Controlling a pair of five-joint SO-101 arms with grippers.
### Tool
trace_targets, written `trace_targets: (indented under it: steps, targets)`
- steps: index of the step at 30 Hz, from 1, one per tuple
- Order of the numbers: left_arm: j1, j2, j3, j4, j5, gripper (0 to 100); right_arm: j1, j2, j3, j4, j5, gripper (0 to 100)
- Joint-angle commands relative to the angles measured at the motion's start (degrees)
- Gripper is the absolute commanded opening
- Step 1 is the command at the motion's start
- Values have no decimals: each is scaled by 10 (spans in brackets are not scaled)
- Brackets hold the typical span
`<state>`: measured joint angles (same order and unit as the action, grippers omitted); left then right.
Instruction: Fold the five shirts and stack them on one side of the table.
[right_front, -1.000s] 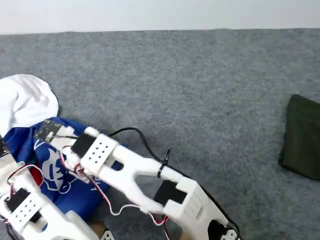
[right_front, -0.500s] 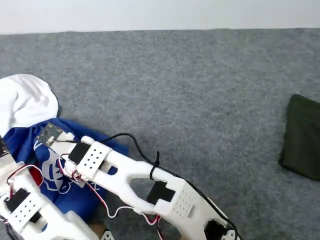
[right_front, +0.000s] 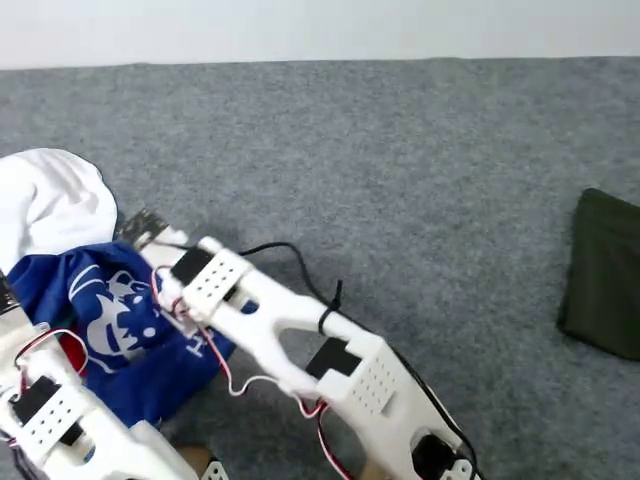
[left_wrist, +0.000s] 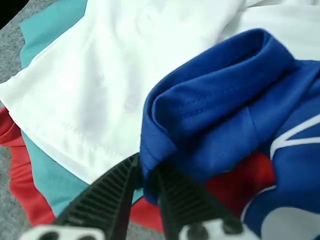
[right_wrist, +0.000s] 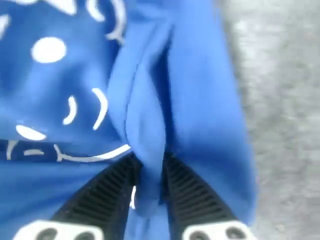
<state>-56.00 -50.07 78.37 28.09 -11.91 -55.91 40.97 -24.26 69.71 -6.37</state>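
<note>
A blue shirt with a white print lies at the table's near left, partly over a white shirt. My right gripper is shut on a fold of the blue shirt at its edge nearest the table's middle; the high view shows that arm's wrist above that edge. My left gripper is shut on a rolled hem of the blue shirt, with the white shirt, a teal shirt and a red shirt underneath. The left arm stands at the near left corner.
A folded dark green shirt lies at the table's right edge. Bare grey felt covers the middle and back of the table. The right arm's body crosses the near middle.
The right arm has swung toward the table's back and middle with the blue shirt's edge in its gripper. The shirt's print now shows more.
</note>
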Motion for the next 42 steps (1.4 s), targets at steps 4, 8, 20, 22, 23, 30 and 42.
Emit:
trace_targets:
  steps: [4, 8, 20, 22, 23, 30, 42]
  targets:
    - [4, -3, -4, -9, 5, 2, 35, -67, -27, 0, 34, 23]
    - [27, -4, 5, -9, 5, 2, 32, -71, -27, 0, 55, 59]
    - [36, -4, 6, -9, 5, 2, 4, -83, -46, 0, 55, 142]
    - [36, -4, 6, -9, 5, 2, 3, -83, -57, 0, 55, 140]
    - [36, -4, 6, -9, 5, 2, 3, -82, -66, 0, 55, 140]
    - [34, -4, 6, -9, 5, 2, 13, -74, -74, -1, 72, 87]
    - [37, -3, 6, -9, 5, 2, 18, -66, -78, 51, 74, 192]
